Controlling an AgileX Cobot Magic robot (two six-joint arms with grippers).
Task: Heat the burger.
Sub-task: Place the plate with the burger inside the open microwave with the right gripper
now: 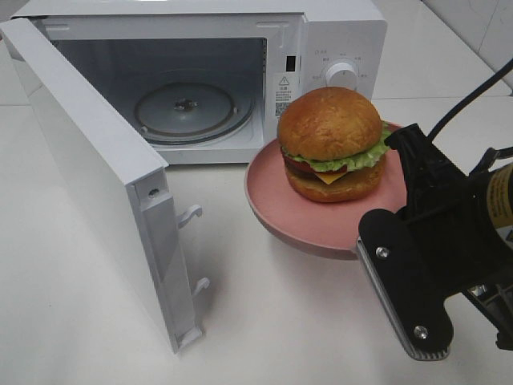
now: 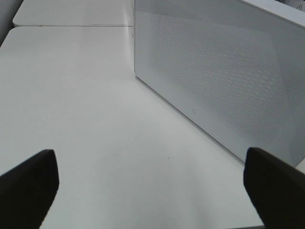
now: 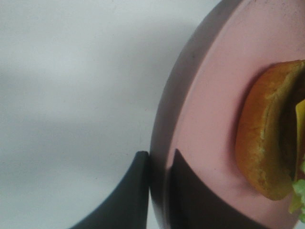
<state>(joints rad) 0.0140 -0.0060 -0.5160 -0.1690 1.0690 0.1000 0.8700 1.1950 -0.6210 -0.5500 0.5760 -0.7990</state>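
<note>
1. Exterior high: burger (image 1: 330,144) sits on pink plate (image 1: 272,210) beside open microwave (image 1: 200,80); panel and sticker print too small to read.
2. Left wrist: left hand (image 2: 151,183) spread apart, tips cropped.
3. Right wrist: right hand (image 3: 159,188) clamped on plate rim; burger cut off.

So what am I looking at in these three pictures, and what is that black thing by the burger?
It is a two-armed robot at a white table. One picture comes from a camera mounted high; the other two come from cameras on each wrist. The black thing is the right end effector, its fingers closed on the rim of the round pink plate. On that plate sits the burger with the glossy brown bun. Behind stands a white microwave oven with its door swung open. The left end effector is open and holds nothing, facing the door's outer side.
</note>
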